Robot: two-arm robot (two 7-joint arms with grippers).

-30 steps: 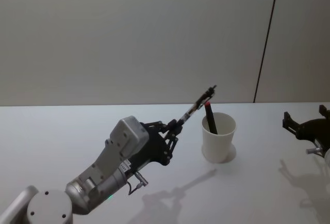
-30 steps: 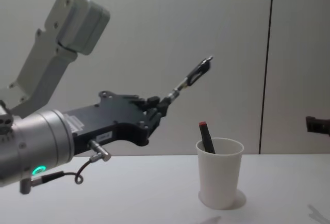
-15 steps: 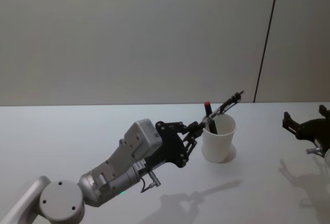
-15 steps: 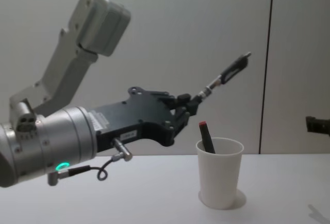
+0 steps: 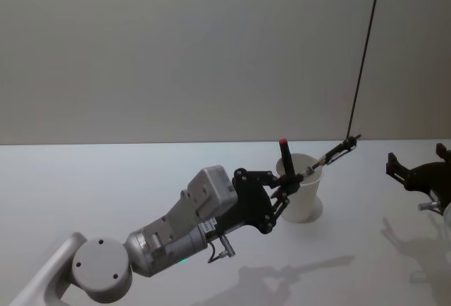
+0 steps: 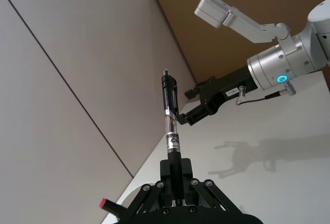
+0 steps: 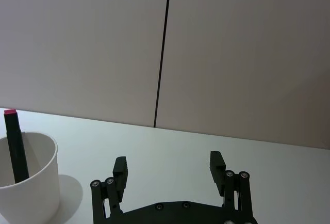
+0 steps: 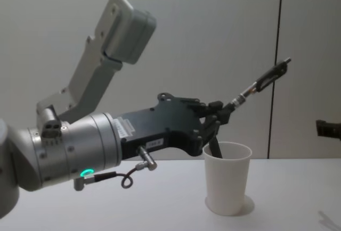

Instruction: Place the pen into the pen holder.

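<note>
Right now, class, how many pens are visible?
2: one pen gripped by the left gripper above the cup, one red-capped pen standing inside it; others may be hidden.

Soft, even light with faint shadows

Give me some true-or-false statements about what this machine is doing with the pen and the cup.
1. The left pincer grips a pen. True.
2. That pen stands inside the white cup. False: it is held in the air, tilted, over the cup.
3. The cup is empty. False: a red-tipped black pen stands in it.
4. The right pincer is open and holds nothing. True.
</note>
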